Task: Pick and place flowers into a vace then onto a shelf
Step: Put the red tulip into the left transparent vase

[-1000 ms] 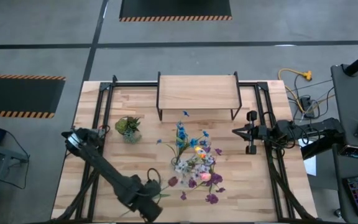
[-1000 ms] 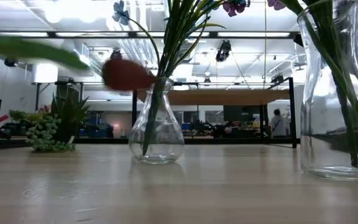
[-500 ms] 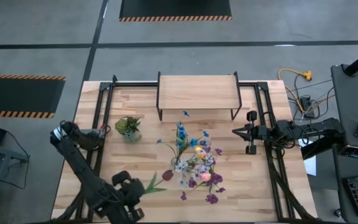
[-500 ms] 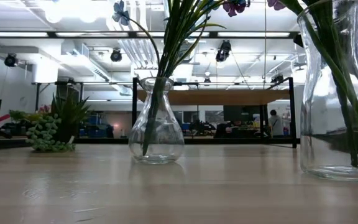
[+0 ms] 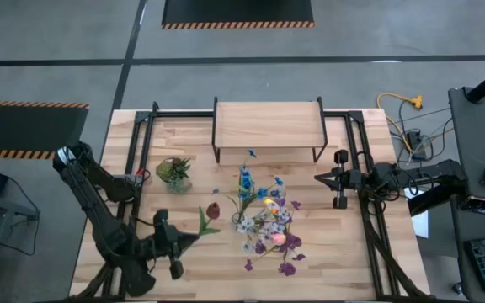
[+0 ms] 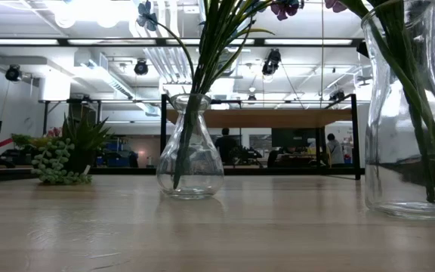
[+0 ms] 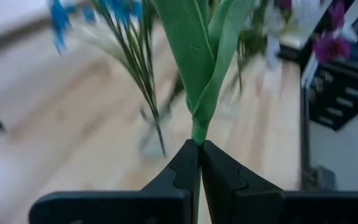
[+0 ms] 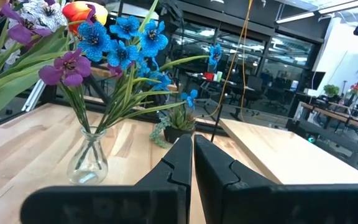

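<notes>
My left gripper (image 5: 185,241) is over the table's near left part, shut on a loose flower (image 5: 206,220) with broad green leaves and a dark red bloom (image 5: 213,209). To its right stand a small round glass vase (image 6: 191,151) with blue flowers (image 5: 244,178) and a taller glass vase (image 6: 410,113) holding a mixed bunch (image 5: 269,229). The shelf (image 5: 268,124) stands at the far edge on black legs. My right gripper (image 5: 320,178) waits shut at the table's right side, its fingers (image 8: 191,152) pointing toward the vases. My left gripper pinches the flower's green stalk at its lower end (image 7: 196,134) between the two fingers (image 7: 185,165). The stalk runs on in line with the fingers, the leaves (image 7: 197,56) spreading beyond them. The flower is lifted clear of the table, its bloom toward the small vase.
A small green potted plant (image 5: 173,172) stands on the table's left, far of my left gripper. Black frame rails (image 5: 137,160) (image 5: 133,210) run along both table sides. Bare wood lies near the left gripper. People show in the room behind (image 6: 225,143).
My left gripper, shut on the flower throughout, has swung from the near edge toward the left and then toward the far side, rising. The flower went with it: its red bloom and leaf, blurred in the low view a second ago, have left that view.
</notes>
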Controlling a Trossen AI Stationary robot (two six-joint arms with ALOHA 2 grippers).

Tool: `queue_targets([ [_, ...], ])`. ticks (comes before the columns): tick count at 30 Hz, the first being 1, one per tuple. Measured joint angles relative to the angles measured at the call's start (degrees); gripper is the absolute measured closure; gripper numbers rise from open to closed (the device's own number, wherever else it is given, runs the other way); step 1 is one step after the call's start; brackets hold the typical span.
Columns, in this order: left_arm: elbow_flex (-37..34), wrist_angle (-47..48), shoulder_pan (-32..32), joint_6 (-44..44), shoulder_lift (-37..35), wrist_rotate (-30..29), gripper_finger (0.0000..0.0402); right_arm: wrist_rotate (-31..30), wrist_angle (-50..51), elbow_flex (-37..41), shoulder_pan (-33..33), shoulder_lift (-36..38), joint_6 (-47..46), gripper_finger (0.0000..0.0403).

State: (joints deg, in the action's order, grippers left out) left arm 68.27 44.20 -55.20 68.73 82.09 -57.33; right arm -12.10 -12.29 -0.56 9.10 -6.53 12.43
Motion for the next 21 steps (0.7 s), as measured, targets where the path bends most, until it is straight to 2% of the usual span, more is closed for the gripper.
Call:
queue_targets([
  [4, -10.1, -16.4, 0.7, -14.7, -5.6, -4.9, 0.0401, 0.0, -0.1, 0.0, 0.0, 0.0, 0.0, 0.0394],
  [8, -20.7, -42.9, 2.6, -38.2, -10.9, -4.8, 0.0401, 0.0, -0.1, 0.0, 0.0, 0.0, -0.4, 0.0394],
  [11, -28.5, -64.8, 5.9, -57.9, -14.0, 3.4, 0.0401, 0.0, -0.1, 0.0, 0.0, 0.0, -0.5, 0.0394],
  [13, -32.7, -75.2, 8.8, -67.7, -16.1, 11.1, 0.0401, 0.0, -0.1, 0.0, 0.0, 0.0, -0.5, 0.0394],
  [16, -37.0, -80.1, 14.4, -74.1, -19.8, 19.8, 0.0401, 0.0, -0.2, 0.0, 0.0, 0.0, -0.5, 0.0394],
  [21, -39.2, -80.0, 25.3, -74.7, -22.5, 27.0, 0.0401, 0.0, -0.2, 0.0, 0.0, 0.0, -0.5, 0.0394],
])
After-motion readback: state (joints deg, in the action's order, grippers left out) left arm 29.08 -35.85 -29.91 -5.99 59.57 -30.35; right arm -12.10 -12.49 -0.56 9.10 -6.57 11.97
